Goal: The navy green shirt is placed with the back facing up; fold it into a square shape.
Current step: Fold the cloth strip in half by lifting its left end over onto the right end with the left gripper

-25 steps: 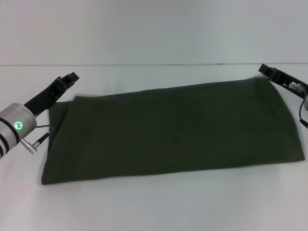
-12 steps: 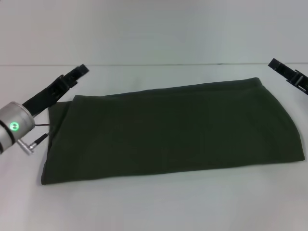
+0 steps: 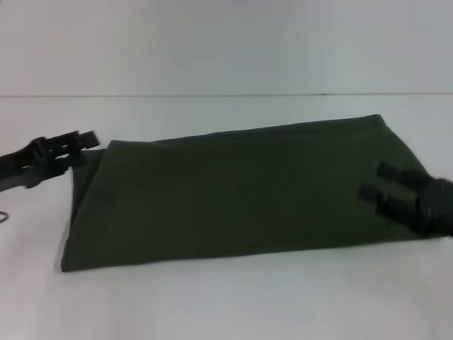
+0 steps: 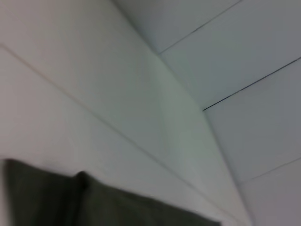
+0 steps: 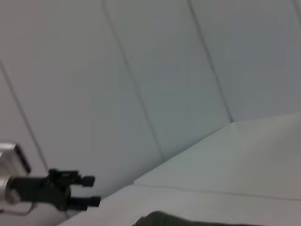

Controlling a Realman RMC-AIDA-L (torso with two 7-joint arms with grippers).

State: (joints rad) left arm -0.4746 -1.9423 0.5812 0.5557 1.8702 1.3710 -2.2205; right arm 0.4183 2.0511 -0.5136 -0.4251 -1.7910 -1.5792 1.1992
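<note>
The navy green shirt (image 3: 248, 191) lies flat on the white table as a long folded band running left to right. Its edge also shows in the left wrist view (image 4: 94, 205) and the right wrist view (image 5: 188, 219). My left gripper (image 3: 85, 145) hovers just off the shirt's far left corner. The right wrist view shows the left gripper (image 5: 91, 190) open and empty. My right gripper (image 3: 374, 180) is open above the shirt's right end, toward the near edge, with nothing between its fingers.
The white table (image 3: 233, 304) extends in front of the shirt and behind it to a pale wall (image 3: 226, 42). Nothing else stands on the table.
The left arm rose a little and pulled back leftward beside the shirt's left corner. The right gripper swung from the far right corner inward and nearer, over the shirt's right end. The shirt stayed put.
</note>
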